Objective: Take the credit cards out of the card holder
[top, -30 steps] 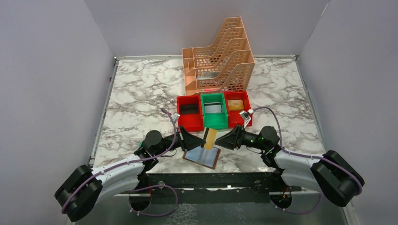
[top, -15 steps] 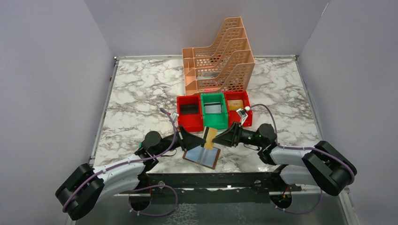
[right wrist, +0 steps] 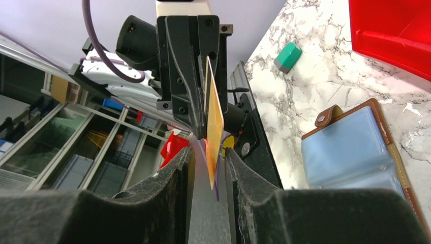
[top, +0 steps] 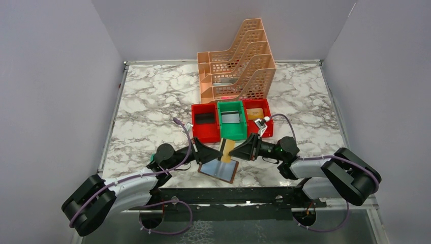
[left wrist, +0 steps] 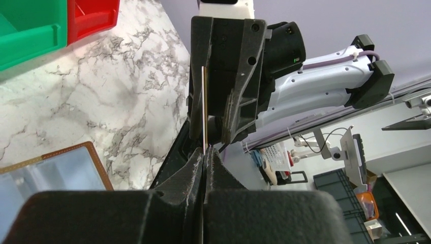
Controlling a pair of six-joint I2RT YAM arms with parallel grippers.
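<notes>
An orange credit card [top: 227,150] stands upright on edge above the table, between my two grippers. My left gripper [left wrist: 205,155] is shut on its one end, the card [left wrist: 204,107] showing edge-on beyond the fingertips. My right gripper [right wrist: 208,152] faces it from the other side. Its jaws stand on either side of the card [right wrist: 214,127] with a gap on each side, so it is open. The brown card holder [top: 219,170] lies open flat on the marble just below, its grey-blue pockets [right wrist: 350,152] facing up.
Behind the card stand a red bin [top: 205,122], a green bin [top: 232,121] and a second red bin [top: 256,117] holding a yellowish card. A peach file rack [top: 236,61] rises further back. A small green block [right wrist: 287,56] lies on the marble.
My right gripper has moved left up to the card and its jaws have narrowed around it. The left gripper and the card have stayed in place.
</notes>
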